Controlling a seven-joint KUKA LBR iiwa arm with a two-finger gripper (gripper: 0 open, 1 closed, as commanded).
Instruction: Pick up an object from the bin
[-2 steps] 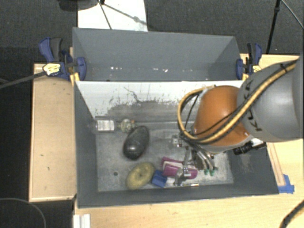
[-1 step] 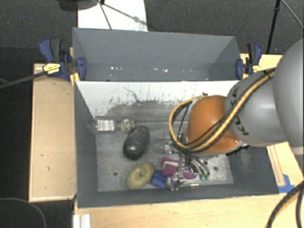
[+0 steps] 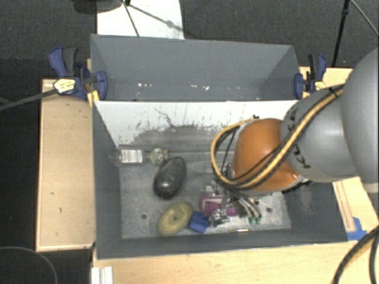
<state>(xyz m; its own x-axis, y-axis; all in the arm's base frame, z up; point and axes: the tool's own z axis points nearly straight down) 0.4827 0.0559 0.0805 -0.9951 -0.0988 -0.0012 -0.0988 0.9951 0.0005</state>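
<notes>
In the camera view, the arm (image 3: 337,135) came into the bin (image 3: 109,206) from the right. Its broad grey link lay across the right rim, and the orange wrist cover (image 3: 260,155) tipped downward and a little to the left. Yellow and black cables (image 3: 222,152) looped round the cover's left side.

The gripper (image 3: 228,213) was low, at or very near the bin floor, in the near part of the bin, right of the middle. It stood among a small cluster of things. A purple block (image 3: 210,204) lay just at its left, touching it or nearly so. A blue piece (image 3: 198,223) lay a little further left and nearer. Something green (image 3: 254,219) showed at its right. Whether the gripper was open or closed could not be told, because the wrist and the clutter hid the tips.

Further left, well apart from the gripper, lay a dark grey oval stone (image 3: 170,177) and an olive ring (image 3: 174,218). A small clear bottle (image 3: 131,156) lay by the far left wall.

The step appeared to be the descent or the grasp itself, most likely on the purple block. The next move would call for a firm closing on one thing alone, then a straight lift clear of the blue piece and the near wall.
</notes>
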